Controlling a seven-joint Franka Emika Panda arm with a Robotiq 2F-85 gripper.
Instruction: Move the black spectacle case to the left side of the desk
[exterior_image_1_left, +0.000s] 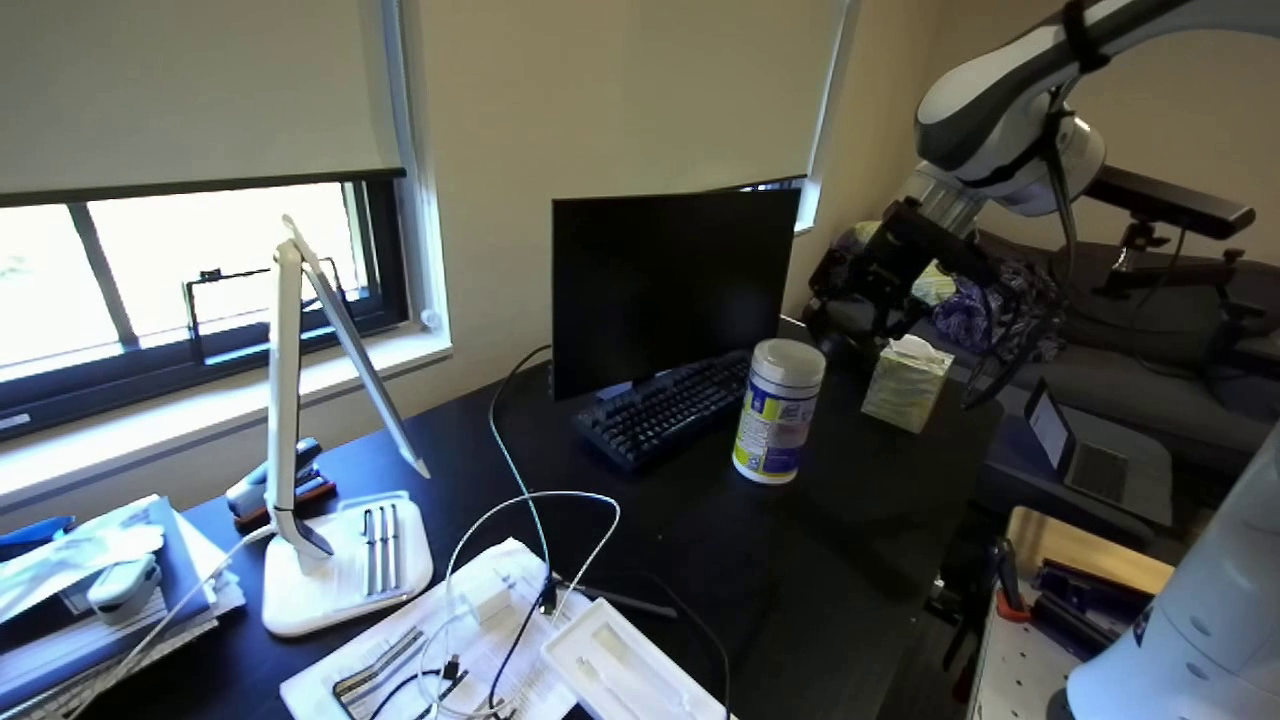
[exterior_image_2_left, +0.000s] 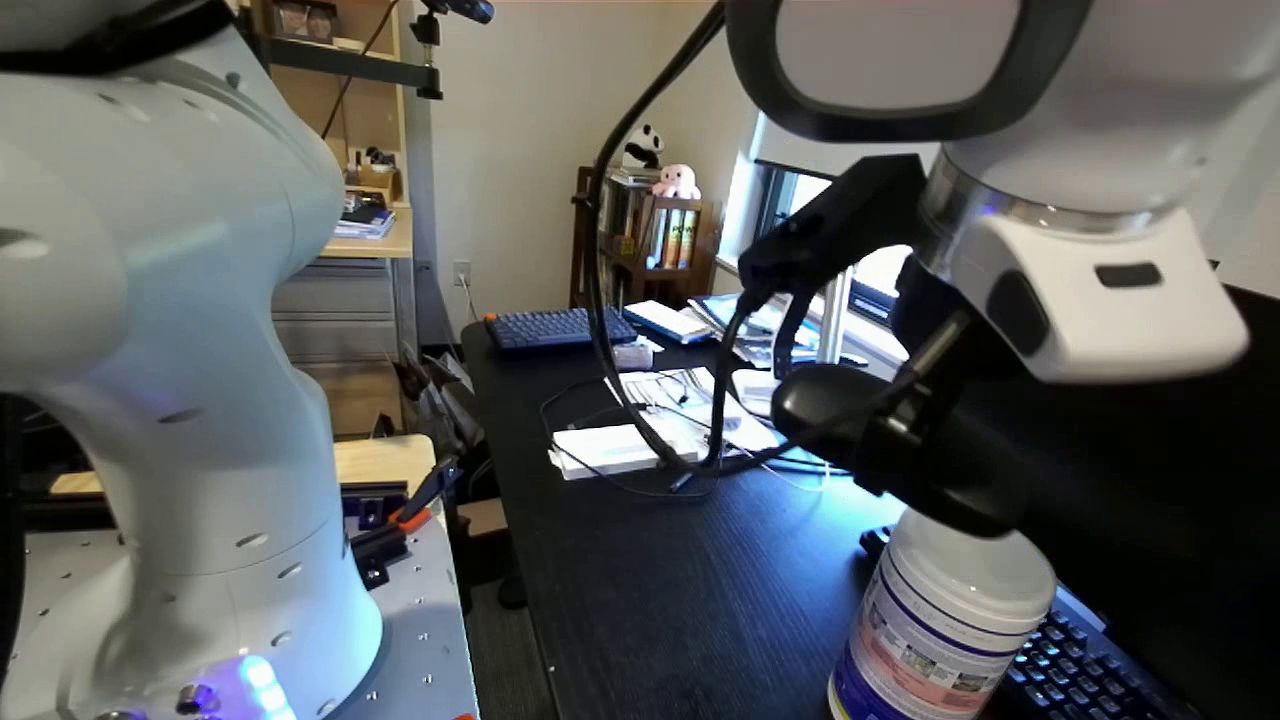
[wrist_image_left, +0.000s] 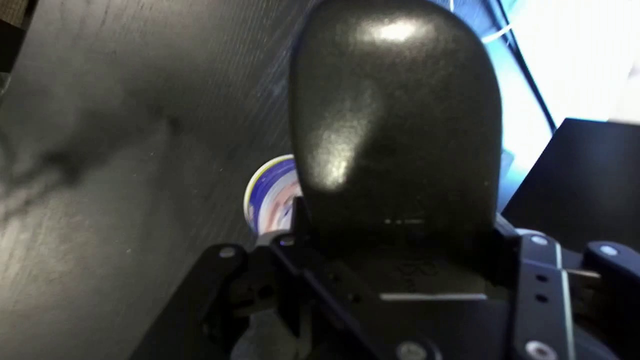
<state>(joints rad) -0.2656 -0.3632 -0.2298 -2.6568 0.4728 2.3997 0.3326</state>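
The black spectacle case (wrist_image_left: 400, 115) fills the middle of the wrist view, between the two fingers of my gripper (wrist_image_left: 400, 222). The fingers press on both its sides, so the gripper is shut on it. In an exterior view the case (exterior_image_2_left: 828, 402) hangs in the gripper (exterior_image_2_left: 900, 425), above the desk (exterior_image_2_left: 650, 570) and close over the white canister's lid in the picture. In the other picture from outside, the gripper (exterior_image_1_left: 885, 290) is at the far end of the desk (exterior_image_1_left: 840, 540); the case is dark and hard to make out there.
The white canister (exterior_image_1_left: 780, 420) stands upright near the keyboard (exterior_image_1_left: 680, 405) and monitor (exterior_image_1_left: 670, 290). A tissue box (exterior_image_1_left: 908, 385) is at the far end. A white lamp (exterior_image_1_left: 345, 570), papers (exterior_image_1_left: 520, 590), cables and a white tray (exterior_image_1_left: 630, 665) lie at the other end.
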